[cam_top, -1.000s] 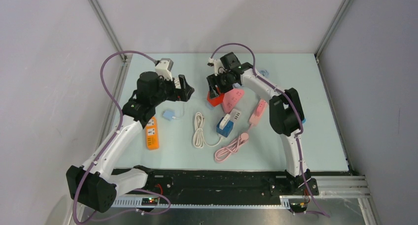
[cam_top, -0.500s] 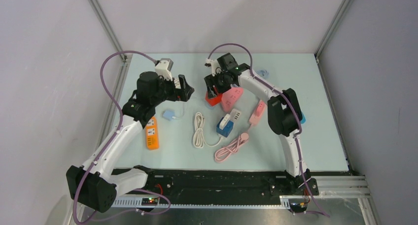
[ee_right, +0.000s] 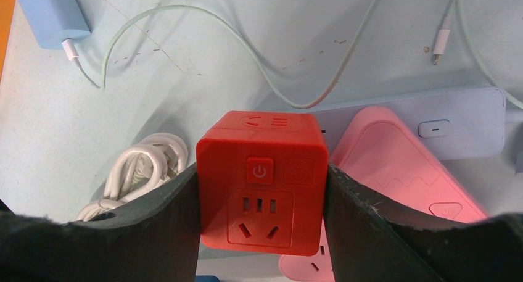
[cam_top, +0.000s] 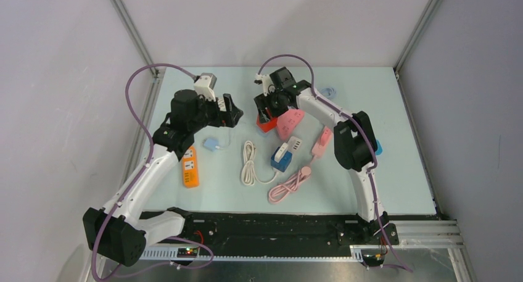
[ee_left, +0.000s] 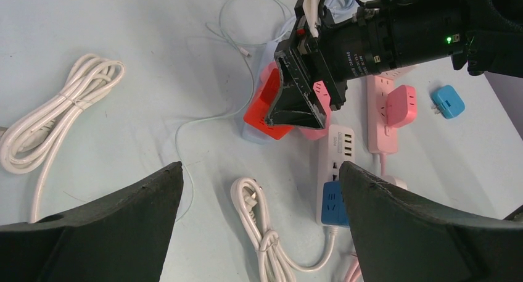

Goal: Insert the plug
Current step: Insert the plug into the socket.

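A red cube socket [ee_right: 261, 183] sits at the far middle of the table, clamped by the right gripper [ee_right: 261, 192], whose fingers press flat against its two sides. The cube overlaps a pale blue power strip [ee_right: 475, 118] and is just beside a pink wedge-shaped strip [ee_right: 395, 165]. Whether it rests on them or hangs just above is unclear. This looks like the carrying or seating step; next, the cube's prongs likely need lining up squarely over a socket. The left gripper [ee_left: 259, 171] hovers nearby, fingers spread wide and empty. A white coiled cable [cam_top: 248, 163] and an orange strip [cam_top: 190, 166] lie on the pale blue table [cam_top: 407, 171], enclosed by plain grey walls.
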`<state>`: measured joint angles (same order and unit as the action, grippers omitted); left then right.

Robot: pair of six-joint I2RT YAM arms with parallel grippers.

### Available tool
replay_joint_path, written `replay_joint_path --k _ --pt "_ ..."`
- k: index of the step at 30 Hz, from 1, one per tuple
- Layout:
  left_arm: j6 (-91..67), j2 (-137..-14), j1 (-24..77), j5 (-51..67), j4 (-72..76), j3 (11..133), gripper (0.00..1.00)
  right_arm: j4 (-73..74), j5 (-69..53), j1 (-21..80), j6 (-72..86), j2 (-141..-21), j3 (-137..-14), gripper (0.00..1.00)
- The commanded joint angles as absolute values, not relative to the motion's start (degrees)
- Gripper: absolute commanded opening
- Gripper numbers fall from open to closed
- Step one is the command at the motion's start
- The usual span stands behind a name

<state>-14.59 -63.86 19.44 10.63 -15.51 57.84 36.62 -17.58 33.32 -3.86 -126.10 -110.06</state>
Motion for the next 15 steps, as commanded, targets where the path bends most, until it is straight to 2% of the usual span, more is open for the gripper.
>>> replay_joint_path --k 1,9,15 --pt "-15.03 -62.51 19.05 11.33 -13.94 57.05 1.0 36.12 -12.95 32.68 -6.1 -127.75 -112.88 0.1" --pt "-15.12 -62.03 18.99 11.46 -13.94 56.64 1.0 38.73 -14.24 32.84 -8.24 -128.64 -113.49 0.1" --pt "-15.11 -61.71 18.98 11.49 -13.94 56.35 1.0 39.12 -9.46 33.79 -13.13 -128.09 -109.37 0.1"
